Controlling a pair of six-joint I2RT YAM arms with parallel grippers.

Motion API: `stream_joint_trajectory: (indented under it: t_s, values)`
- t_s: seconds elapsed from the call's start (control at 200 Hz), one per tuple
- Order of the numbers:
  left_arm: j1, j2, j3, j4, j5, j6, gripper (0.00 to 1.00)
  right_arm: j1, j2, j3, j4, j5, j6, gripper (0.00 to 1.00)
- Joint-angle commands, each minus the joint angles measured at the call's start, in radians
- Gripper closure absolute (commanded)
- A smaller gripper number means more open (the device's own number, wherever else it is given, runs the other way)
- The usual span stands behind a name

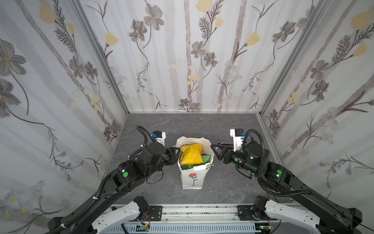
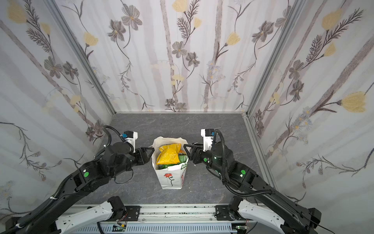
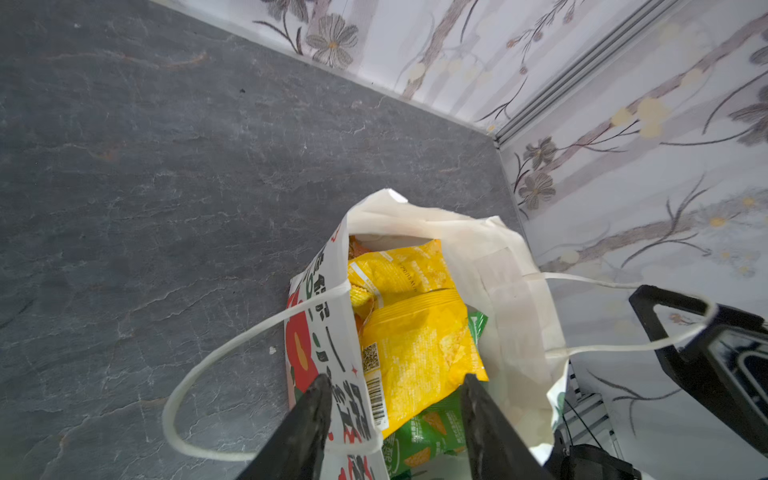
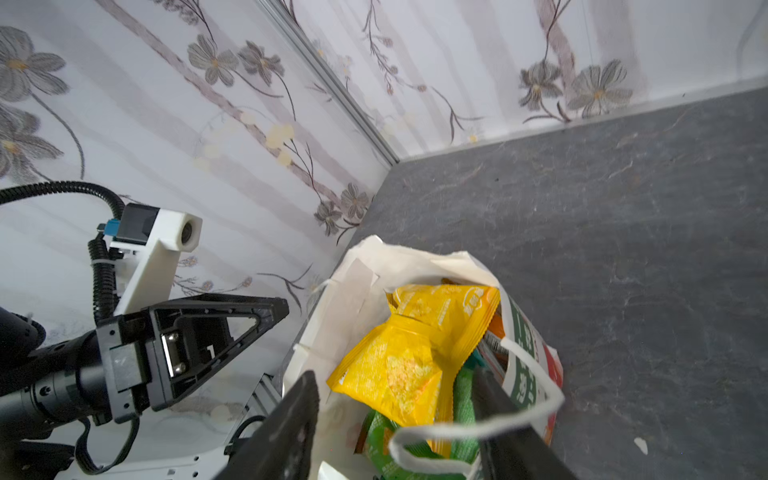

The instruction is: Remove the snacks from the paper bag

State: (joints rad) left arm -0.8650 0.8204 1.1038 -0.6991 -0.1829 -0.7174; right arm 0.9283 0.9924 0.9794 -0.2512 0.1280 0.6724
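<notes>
The left end effector [image 1: 176,151] hung at the left rim of the paper bag [image 1: 192,179], jaws parted and grasping nothing. In the left wrist view its two black fingers [image 3: 311,415] straddled the bag's printed wall, one outside it and one over the open mouth, with a clear gap between them. A white cord handle [image 3: 199,365] stuck out from that wall in a loop above the grey surface [image 1: 162,125].

The bag stood upright at the middle of the surface, between the two arms, mouth open and its red flower facing the near edge. The snacks sat inside it. A crumpled yellow packet [image 1: 191,155] lay on top and filled most of the opening. A green packet [image 1: 206,158] showed beneath it along the near and right sides. Apart from a sliver of orange [image 3: 356,248] at the far end, the other packets could not be made out.

The right end effector [image 1: 214,152] sat at the bag's right rim, likewise released. In the right wrist view its fingers [image 4: 299,415] were spread over the mouth, clamping nothing, and the second cord handle [image 4: 457,432] was draped across one of them.
</notes>
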Motion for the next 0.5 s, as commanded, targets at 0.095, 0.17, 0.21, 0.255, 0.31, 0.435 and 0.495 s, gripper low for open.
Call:
stream_joint_trajectory:
  t_s: [0.095,0.17,0.21,0.255,0.31,0.435,0.495]
  values:
    - [0.001,-0.035,0.067,0.010,-0.030,0.120,0.49,0.000,-0.020,0.109,-0.039,0.083,-0.138,0.30]
    - [0.001,-0.007,0.120,-0.023,-0.013,0.142,0.49,0.000,0.009,0.173,-0.069,0.004,-0.168,0.28]
    - [0.001,0.012,0.144,-0.040,-0.004,0.153,0.49,0.001,0.037,0.215,-0.096,-0.044,-0.181,0.28]
    - [0.001,0.026,0.163,-0.056,0.006,0.174,0.47,0.008,0.072,0.268,-0.142,-0.076,-0.192,0.28]
    - [0.002,0.036,0.175,-0.069,0.026,0.216,0.44,0.024,0.112,0.309,-0.179,-0.089,-0.205,0.28]
    - [0.001,0.044,0.205,-0.134,0.044,0.323,0.36,0.062,0.236,0.405,-0.295,-0.085,-0.236,0.28]
    - [0.001,0.037,0.224,-0.169,0.032,0.357,0.32,0.083,0.299,0.452,-0.354,-0.047,-0.245,0.28]
